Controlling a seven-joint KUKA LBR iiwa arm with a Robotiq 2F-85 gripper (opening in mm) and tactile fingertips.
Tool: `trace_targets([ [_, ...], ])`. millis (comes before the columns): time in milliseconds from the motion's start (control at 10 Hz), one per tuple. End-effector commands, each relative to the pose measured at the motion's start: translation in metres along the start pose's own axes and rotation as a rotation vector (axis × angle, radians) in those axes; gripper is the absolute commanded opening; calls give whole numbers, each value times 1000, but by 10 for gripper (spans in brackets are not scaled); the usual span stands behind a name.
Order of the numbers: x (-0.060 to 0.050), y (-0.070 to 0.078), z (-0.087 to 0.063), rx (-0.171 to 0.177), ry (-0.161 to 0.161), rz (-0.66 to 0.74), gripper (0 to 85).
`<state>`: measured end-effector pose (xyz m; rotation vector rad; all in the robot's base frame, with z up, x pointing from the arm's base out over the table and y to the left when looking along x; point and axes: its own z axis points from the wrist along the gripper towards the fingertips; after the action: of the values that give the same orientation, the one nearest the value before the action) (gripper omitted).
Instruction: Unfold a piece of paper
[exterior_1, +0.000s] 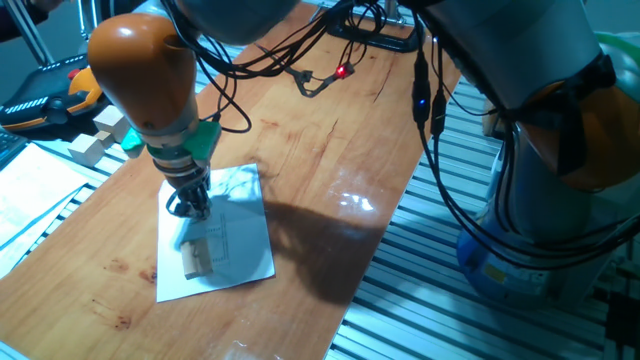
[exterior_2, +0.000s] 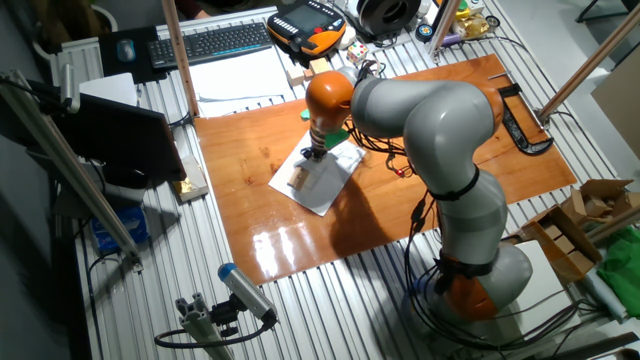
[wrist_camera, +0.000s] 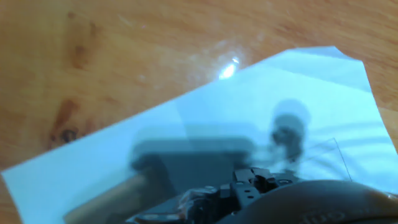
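The paper (exterior_1: 225, 240) lies flat on the wooden desk (exterior_1: 330, 150), near its front-left part in one fixed view, with faint grey print and a small tan wooden block on its upper face. The claw (exterior_1: 196, 207) points straight down over the sheet's upper half, its tips at or just above the surface; whether they touch cannot be told, and the pictures do not show whether the claw is open or closed. In the other fixed view the paper (exterior_2: 322, 175) sits under the arm's orange wrist (exterior_2: 328, 100), toward the desk's far side. The hand view is blurred: it shows the paper (wrist_camera: 249, 112) spread across the wood with dark shadow over its lower middle. A green piece (exterior_1: 205, 135) sits on the wrist. White sheets (exterior_1: 30, 195) with grey drawings lie left of the desk.
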<state>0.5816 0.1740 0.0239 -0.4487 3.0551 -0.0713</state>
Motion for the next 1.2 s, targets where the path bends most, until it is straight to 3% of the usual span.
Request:
trace_targets([
  [0, 0, 1, 1, 1, -1, 0, 20],
  [400, 0, -3, -3, -9, -1, 2, 20],
  [800, -12, -5, -32, -15, 30, 22, 20],
  [1100, -23, 2, -54, -25, 33, 57, 20],
])
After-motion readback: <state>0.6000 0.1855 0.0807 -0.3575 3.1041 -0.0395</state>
